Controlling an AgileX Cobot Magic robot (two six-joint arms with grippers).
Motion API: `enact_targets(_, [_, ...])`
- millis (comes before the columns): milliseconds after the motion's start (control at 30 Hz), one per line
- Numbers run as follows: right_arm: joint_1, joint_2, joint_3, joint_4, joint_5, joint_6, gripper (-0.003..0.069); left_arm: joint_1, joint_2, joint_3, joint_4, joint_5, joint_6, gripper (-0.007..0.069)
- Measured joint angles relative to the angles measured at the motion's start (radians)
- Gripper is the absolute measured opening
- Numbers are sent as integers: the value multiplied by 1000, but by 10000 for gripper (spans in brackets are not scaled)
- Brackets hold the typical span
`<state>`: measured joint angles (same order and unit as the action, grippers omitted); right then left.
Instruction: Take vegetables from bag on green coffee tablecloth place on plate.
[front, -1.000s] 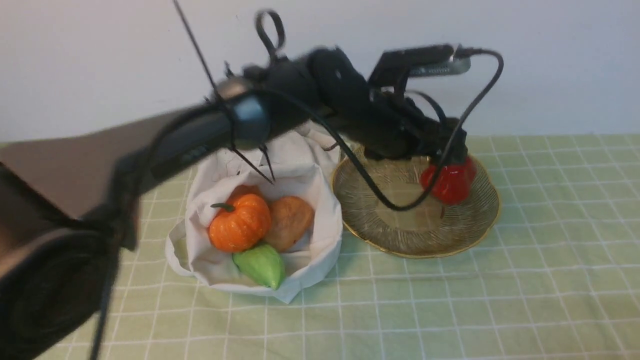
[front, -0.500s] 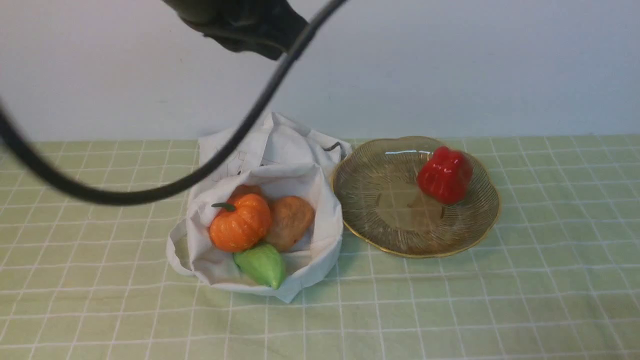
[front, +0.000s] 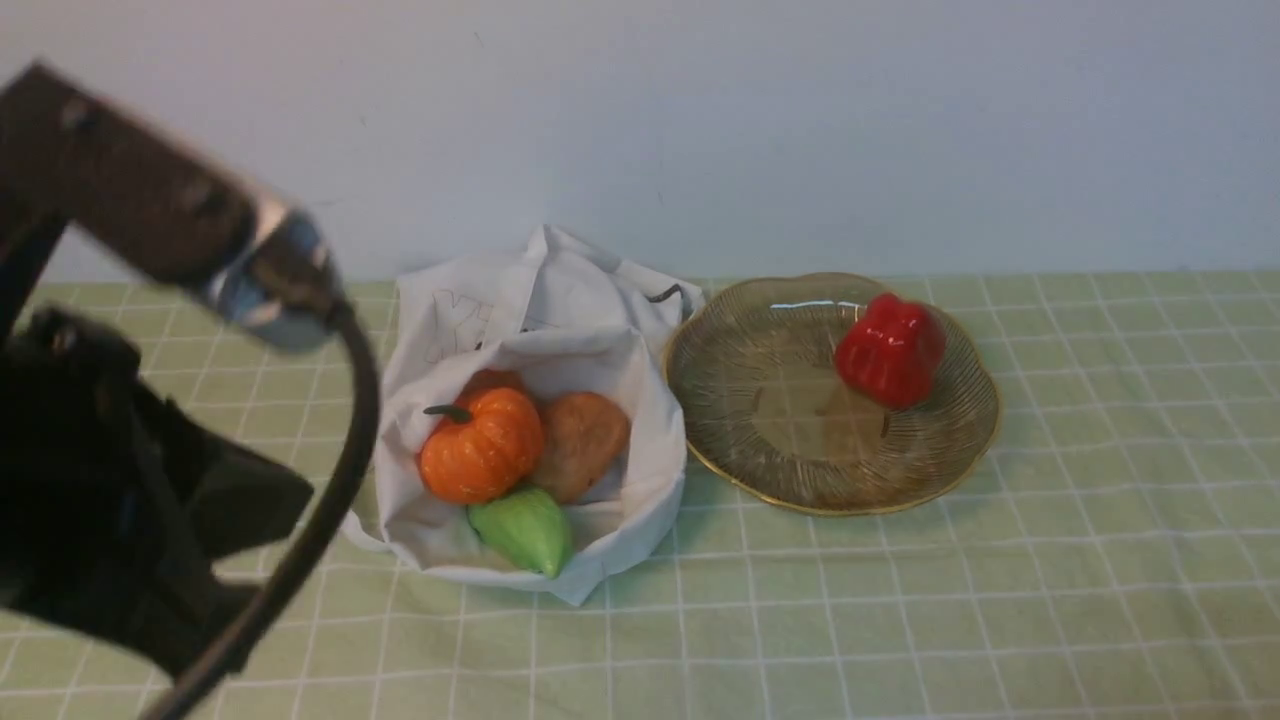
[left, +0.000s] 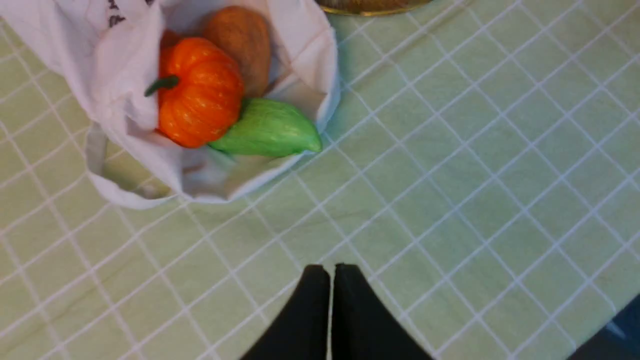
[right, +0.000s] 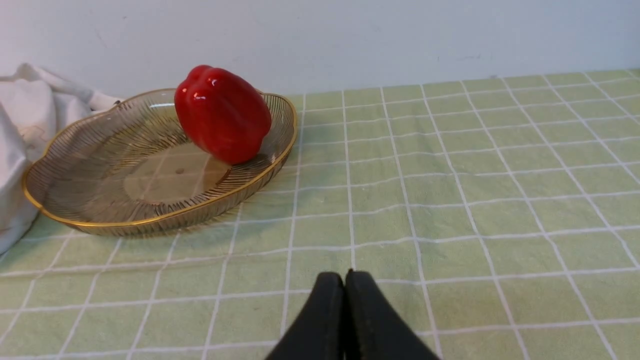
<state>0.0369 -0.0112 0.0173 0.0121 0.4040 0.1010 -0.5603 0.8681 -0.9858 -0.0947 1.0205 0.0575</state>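
Observation:
The white bag (front: 560, 310) lies open on the green tablecloth (front: 900, 600). In it sit the orange pumpkin (front: 480, 445), the brown lump (front: 582, 438) and the green gourd (front: 522, 528); they also show in the left wrist view: pumpkin (left: 200, 92), lump (left: 242, 42), gourd (left: 267, 135). The red pepper (front: 890, 348) rests on the plate (front: 760, 470), also seen in the right wrist view (right: 222, 115). My left gripper (left: 330, 272) is shut and empty over bare cloth near the bag. My right gripper (right: 344, 279) is shut and empty, low over cloth, apart from the plate (right: 100, 200).
My left arm (front: 130, 480) fills the near left of the front view, blurred, with a cable hanging by the bag. A plain white wall (front: 800, 130) stands behind the table. Bare cloth lies to the right of the plate.
The left arm has left the plate, swung up and back, and now sits high at the near left. The pepper stays on the plate. The bag's contents have not moved.

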Motion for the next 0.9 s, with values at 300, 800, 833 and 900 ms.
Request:
enact_targets(300, [0, 0, 0, 0, 0, 0, -17, 0, -306, 598, -55, -662, -6, -5])
enact_targets(800, [0, 0, 0, 0, 0, 0, -17, 0, -330, 822, -56, -662, -6, -5])
enact_targets(833, [0, 0, 0, 0, 0, 0, -17, 0, -330, 825, -56, -665, -6, -5])
enact_targets(900, [0, 0, 0, 0, 0, 0, -17, 0, -345, 832, -56, -689, -6, -5])
